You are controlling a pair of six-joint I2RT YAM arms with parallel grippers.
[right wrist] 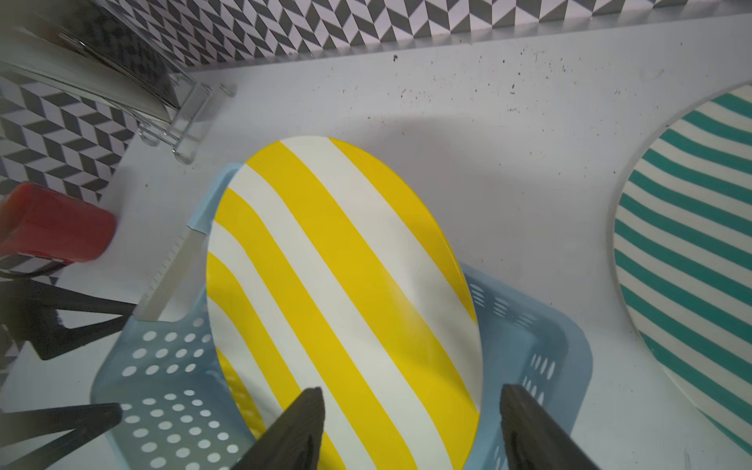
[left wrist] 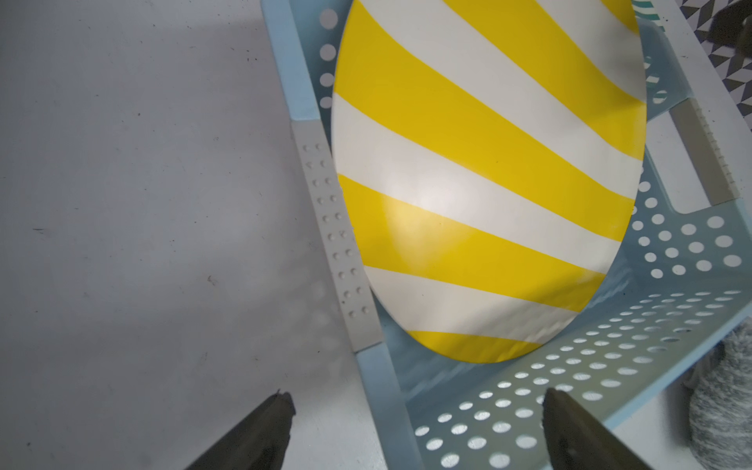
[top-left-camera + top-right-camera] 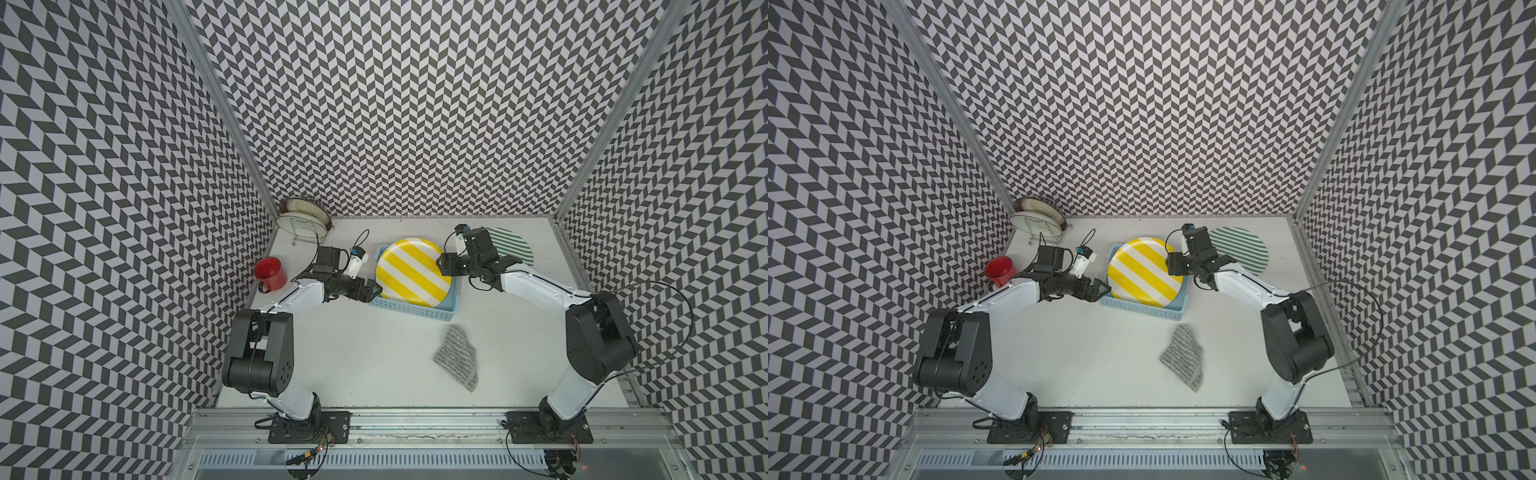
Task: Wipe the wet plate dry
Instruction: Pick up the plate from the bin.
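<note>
The plate point(image 3: 413, 272) point(image 3: 1144, 270), yellow and white striped, leans tilted in a light blue perforated basket point(image 3: 411, 309) point(image 3: 1138, 309). My left gripper point(image 3: 376, 291) point(image 2: 417, 398) is open at the basket's near left corner, its jaws either side of the basket wall point(image 2: 386, 386), short of the plate point(image 2: 488, 183). My right gripper point(image 3: 440, 262) point(image 1: 411, 392) is open at the plate's right edge. One finger is over the plate's face point(image 1: 337, 285), the other outside the rim, with gaps on both sides. A grey striped cloth point(image 3: 457, 357) point(image 3: 1183, 357) lies crumpled on the table in front of the basket, held by neither gripper.
A green striped plate point(image 3: 511, 245) point(image 1: 691, 264) lies flat at the back right, behind my right wrist. A red mug point(image 3: 270, 274) point(image 1: 53, 224) stands by the left wall. A wire rack with dishes point(image 3: 303, 218) is in the back left corner.
</note>
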